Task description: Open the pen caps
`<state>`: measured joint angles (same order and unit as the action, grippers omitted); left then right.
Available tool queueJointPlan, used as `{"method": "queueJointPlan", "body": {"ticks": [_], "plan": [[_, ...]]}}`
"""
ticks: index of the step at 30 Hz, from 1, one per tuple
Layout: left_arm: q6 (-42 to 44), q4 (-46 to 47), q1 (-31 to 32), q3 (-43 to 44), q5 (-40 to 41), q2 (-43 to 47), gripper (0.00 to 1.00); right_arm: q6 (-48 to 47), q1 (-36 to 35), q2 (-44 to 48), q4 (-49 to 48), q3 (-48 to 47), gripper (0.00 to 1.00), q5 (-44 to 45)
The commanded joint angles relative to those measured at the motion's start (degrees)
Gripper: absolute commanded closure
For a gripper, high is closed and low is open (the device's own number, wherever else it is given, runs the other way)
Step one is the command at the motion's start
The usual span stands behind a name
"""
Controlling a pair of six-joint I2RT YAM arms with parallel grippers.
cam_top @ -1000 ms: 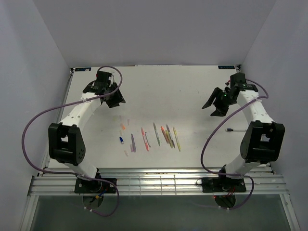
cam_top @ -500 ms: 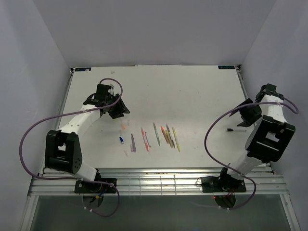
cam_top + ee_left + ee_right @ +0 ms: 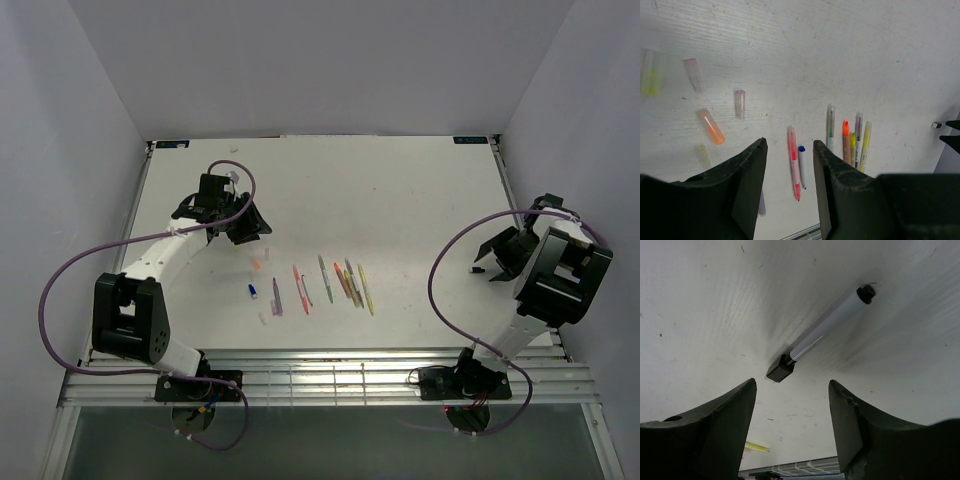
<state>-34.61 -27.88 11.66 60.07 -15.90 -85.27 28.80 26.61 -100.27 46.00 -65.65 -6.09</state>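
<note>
Black cap [image 3: 780, 368] on near end of white pen [image 3: 822, 330], lying on surface [image 3: 700, 315] at right side. Long axis diagonal, cap end pointing at my right pincer [image 3: 790, 386], just ahead of gap. Right arm far nearer, folded low, wrist tipped down. Right pincer released, empty. Loose caps [image 3: 711, 126] and coloured pens [image 3: 846, 142] lie below left pincer [image 3: 789, 149], which is released, empty.

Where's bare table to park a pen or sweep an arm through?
Free: the whole far half of the table, beyond both grippers; also the strip between the pen row and the right gripper. Crowded: near centre, where that row and loose caps lie close by the left gripper; a white marker lies by the right gripper.
</note>
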Motion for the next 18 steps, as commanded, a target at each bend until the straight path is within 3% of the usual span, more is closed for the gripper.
{"method": "queueJointPlan", "body": {"ticks": [1, 12, 18], "plan": [[1.74, -0.16, 0.2, 2.41, -0.01, 3.1, 0.47, -0.14, 0.37, -0.8, -3.11, -0.44, 0.35, 1.78], [1.56, -0.95, 0.2, 2.77, 0.08, 3.36, 0.47, 1.88, 0.9, -5.2, -3.37, -3.34, 0.37, 5.82], [0.6, -0.77, 0.2, 2.42, 0.17, 2.92, 0.46, 2.32, 0.9, -7.83, -1.88, -5.28, 0.45, 10.56]]}}
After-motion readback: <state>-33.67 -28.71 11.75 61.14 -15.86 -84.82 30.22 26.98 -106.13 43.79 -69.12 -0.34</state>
